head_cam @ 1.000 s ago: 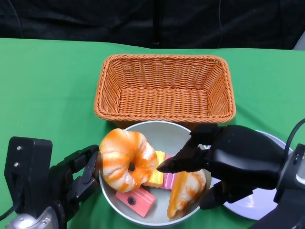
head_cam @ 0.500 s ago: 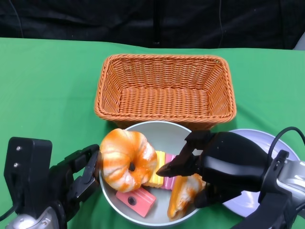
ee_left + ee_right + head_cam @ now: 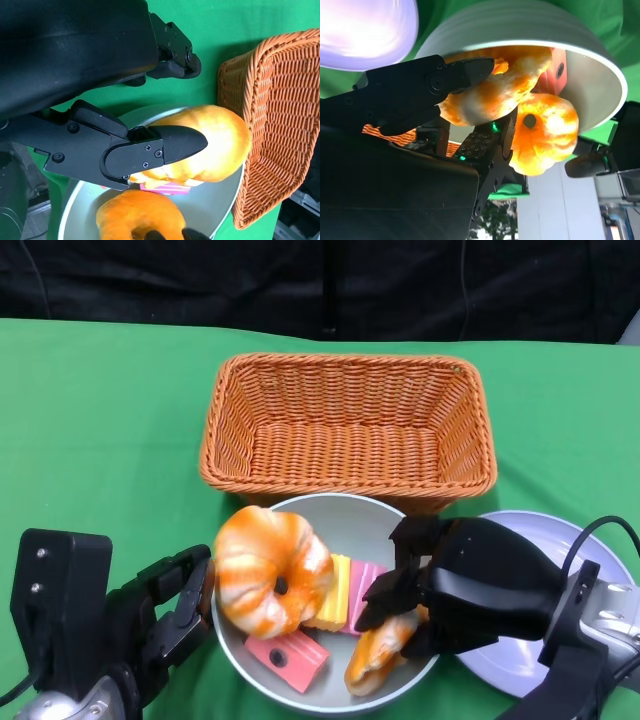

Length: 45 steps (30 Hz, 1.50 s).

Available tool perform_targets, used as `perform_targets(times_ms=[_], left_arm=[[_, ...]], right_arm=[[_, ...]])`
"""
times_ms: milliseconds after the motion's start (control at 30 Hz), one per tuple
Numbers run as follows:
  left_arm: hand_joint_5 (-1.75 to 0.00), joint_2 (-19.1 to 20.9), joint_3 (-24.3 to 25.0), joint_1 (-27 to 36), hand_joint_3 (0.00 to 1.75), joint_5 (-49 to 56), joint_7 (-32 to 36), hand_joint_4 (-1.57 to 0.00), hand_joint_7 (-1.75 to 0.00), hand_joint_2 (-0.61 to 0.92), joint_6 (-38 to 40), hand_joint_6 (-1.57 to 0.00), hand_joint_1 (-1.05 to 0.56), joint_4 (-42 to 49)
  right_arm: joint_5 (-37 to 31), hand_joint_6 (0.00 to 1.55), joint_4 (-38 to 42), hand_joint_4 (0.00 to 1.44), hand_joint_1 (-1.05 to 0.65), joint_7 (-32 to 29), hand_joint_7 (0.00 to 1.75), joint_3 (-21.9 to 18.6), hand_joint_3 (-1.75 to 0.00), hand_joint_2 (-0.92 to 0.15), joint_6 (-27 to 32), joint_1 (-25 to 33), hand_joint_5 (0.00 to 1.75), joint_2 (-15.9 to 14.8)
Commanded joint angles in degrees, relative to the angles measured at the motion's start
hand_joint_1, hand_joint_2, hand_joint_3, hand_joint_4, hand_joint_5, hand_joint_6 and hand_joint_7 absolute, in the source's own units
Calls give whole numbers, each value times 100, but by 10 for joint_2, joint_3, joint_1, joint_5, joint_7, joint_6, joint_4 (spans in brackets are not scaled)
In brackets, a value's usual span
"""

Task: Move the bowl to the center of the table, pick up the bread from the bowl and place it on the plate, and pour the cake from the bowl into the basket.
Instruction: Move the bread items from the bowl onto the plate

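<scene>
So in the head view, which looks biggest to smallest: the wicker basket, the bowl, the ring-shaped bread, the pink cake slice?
1. Wicker basket
2. Bowl
3. Ring-shaped bread
4. Pink cake slice

A green cloth (image 3: 100, 420) covers the table before me, running back to a black backdrop (image 3: 300, 285) along its far edge. A thin dark cable (image 3: 462, 280) hangs down against that backdrop.

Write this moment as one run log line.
right hand: gripping long bread in bowl | left hand: at bowl rim | plate: empty | basket: empty
</scene>
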Motion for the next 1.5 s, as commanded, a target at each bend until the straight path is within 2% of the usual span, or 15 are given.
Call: perform_targets(times_ms=[33, 67, 133, 233, 400, 533, 667, 833, 967, 1033, 1133, 1300, 1500], left_arm=[[-69, 0, 4, 1, 68, 3, 11, 0, -1, 92, 6, -31, -68, -13], [-69, -1, 5, 1, 68, 3, 12, 0, -1, 92, 7, -31, -67, -14], [-69, -1, 6, 0, 68, 1, 11, 0, -1, 92, 7, -30, -67, -14], [-70, -2, 7, 0, 68, 0, 12, 0, -1, 92, 6, -31, -67, -14], [-68, -4, 9, -2, 67, -2, 13, 0, -1, 92, 7, -31, -67, -13], [-69, -5, 10, -3, 67, -2, 12, 0, -1, 92, 9, -32, -68, -13], [-66, -5, 10, -3, 68, -3, 10, 0, -1, 92, 8, -31, -68, -11], [-69, -3, 8, -3, 68, -3, 12, 0, -1, 92, 8, -31, -67, -10], [-70, 1, 7, -2, 68, -1, 9, 0, -1, 92, 5, -31, -67, -8], [-70, 1, 8, -2, 68, -3, 8, 0, -1, 92, 4, -31, -68, -7], [-71, 1, 9, -3, 68, -4, 8, 0, -1, 92, 4, -31, -68, -6], [-72, 0, 11, -4, 67, -4, 11, 0, -2, 92, 7, -32, -68, -6], [-71, 2, 11, -6, 68, -6, 8, 0, -1, 92, 8, -32, -67, -7]], right_arm=[[-1, 84, 26, 92, -21, -24, 143, 2, -67, -68, -19, -8, 169, -4], [-2, 82, 30, 96, -21, -28, 159, 2, -77, -64, -21, -9, 172, -4], [-7, 82, 41, 103, -22, -46, 171, 2, -86, -58, -31, -11, 174, -3], [-10, 79, 57, 104, -23, -78, 174, 2, -93, -54, -48, -14, 175, 0], [-6, 78, 62, 103, -22, -137, 175, -6, -121, -46, -79, -14, 175, 12], [12, 76, 45, 103, -21, -161, 175, -18, -130, -45, -95, -10, 175, 25], [31, 76, 13, 103, -25, -158, 175, -31, -134, -47, -92, 0, 175, 34], [53, 75, -25, 103, -24, -159, 175, -54, -136, -43, -92, 12, 175, 46], [77, 77, -53, 102, -25, -139, 175, -79, -136, -42, -76, 27, 175, 42], [85, 79, -63, 102, -23, -131, 175, -90, -140, -37, -67, 35, 175, 41], [98, 79, -76, 102, -19, -123, 175, -109, -155, -25, -56, 51, 175, 37], [117, 77, -82, 100, -14, -119, 175, -146, -161, -17, -54, 78, 175, 27], [152, 76, -82, 99, -14, -118, 175, -191, -166, -20, -55, 104, 175, 18]])
